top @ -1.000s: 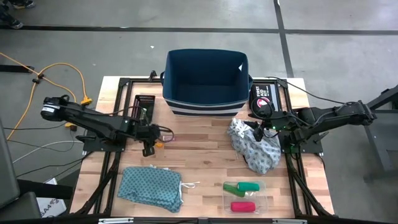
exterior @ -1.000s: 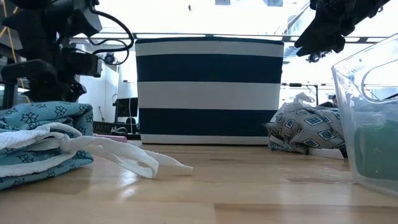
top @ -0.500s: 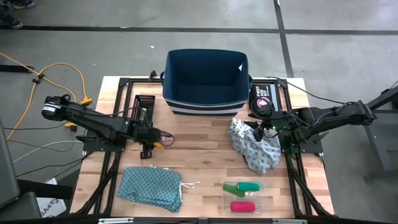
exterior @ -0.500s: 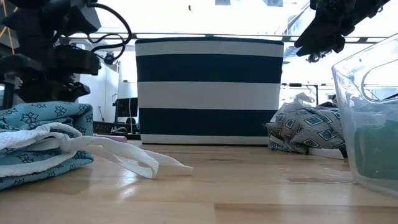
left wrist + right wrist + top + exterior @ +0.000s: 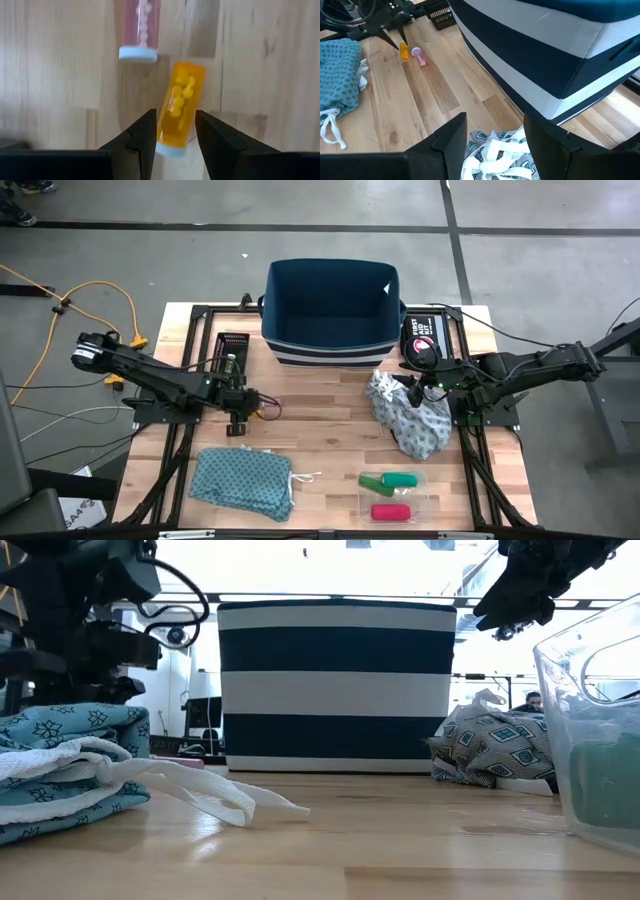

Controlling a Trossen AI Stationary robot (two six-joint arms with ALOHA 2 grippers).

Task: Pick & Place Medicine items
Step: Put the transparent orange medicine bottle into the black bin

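A small orange plastic pill vial [image 5: 179, 107], light, rigid and likely slippery, lies on the table between the open left gripper [image 5: 173, 131] fingers; right gripper [image 5: 494, 134] fingers held apart, empty

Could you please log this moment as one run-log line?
left gripper: part open, over orange vial | pink vial: on table | right gripper: open, above grey cloth

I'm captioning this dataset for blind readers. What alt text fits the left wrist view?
The left gripper is open around an orange vial of yellow pills, lying on the wooden table. Just beyond lies a pink vial with a pale cap.
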